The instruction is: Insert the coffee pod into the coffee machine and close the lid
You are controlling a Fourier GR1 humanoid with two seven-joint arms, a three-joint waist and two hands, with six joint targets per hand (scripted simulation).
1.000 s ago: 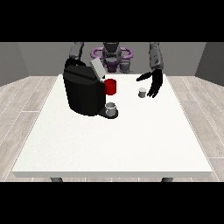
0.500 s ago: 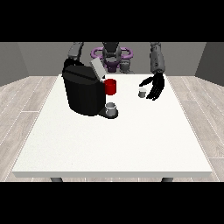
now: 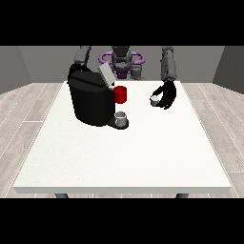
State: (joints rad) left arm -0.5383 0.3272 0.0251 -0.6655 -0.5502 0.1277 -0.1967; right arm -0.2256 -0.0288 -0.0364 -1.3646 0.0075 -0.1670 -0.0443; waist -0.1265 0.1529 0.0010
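Two steps make up this job, and I judge I am at the grasp that opens the first one. The hand at the view's right hangs over the table with its fingers curled, and the coffee pod, small and pale, sits right at the fingertips on the side towards the machine. I cannot tell whether the fingers have closed round the pod or only touch it, nor whether it rests on the table or is lifted. I will treat it as not secured until I see it travel with the hand.

Well off from that hand, across a stretch of bare table, stands the coffee machine, a black block with its lid tilted up and open. A red part juts from the machine's near face on the side towards the hand, and a small grey cup sits at the base below it.

Of the hand at the view's left I see only the arm going down behind the machine, so its state is unknown to me.

Next I need the pod carried sideways and up to the opening under the raised lid, set in, and only then the lid pressed down. The red part lies along that path, so I would come in from above.
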